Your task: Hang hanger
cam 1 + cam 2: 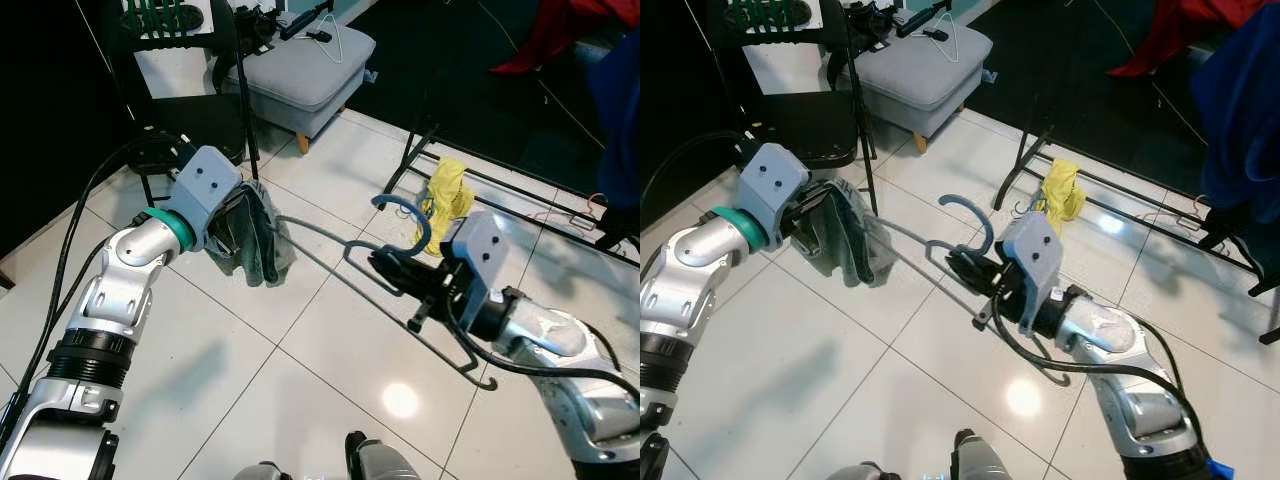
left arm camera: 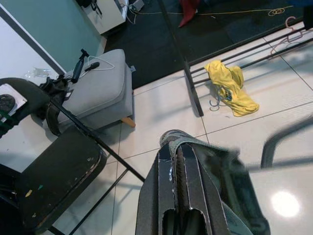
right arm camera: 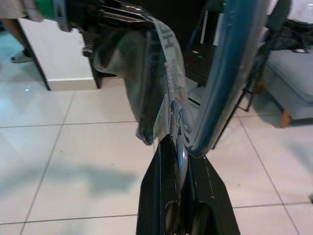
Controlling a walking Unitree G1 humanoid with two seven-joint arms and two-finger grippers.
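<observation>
Left eye view puts both of your arms out in front over the white tiled floor (image 1: pixel 250 390). Your right gripper (image 1: pixel 388 268) has its two black fingers pinched tight on the grey-blue plastic hanger (image 1: pixel 330 262) near the base of its hook, so the curved hook rises just above the fingers and the long thin bars run away toward your left arm. Your left gripper (image 1: pixel 232 226) is clamped on a crumpled grey-green cloth (image 1: pixel 258 240) that drapes over the far end of the hanger and hangs down beside the fingers. In the left wrist view you see those fingers (image 2: pixel 171 191) pressed together with the cloth bunched against them.

Beyond the hanger, a black metal garment rack (image 1: pixel 500 175) stands with its low base bars on the tiles, and a crumpled yellow garment (image 1: pixel 447 198) lies against that base, just past your right gripper. A red garment (image 1: pixel 550 30) and a dark blue one (image 1: pixel 618 120) hang at the rack's far side. Behind your left arm you have a black folding chair (image 1: pixel 190 110) and, next to it, a grey cushioned footstool (image 1: pixel 300 70) with black gear on top.
</observation>
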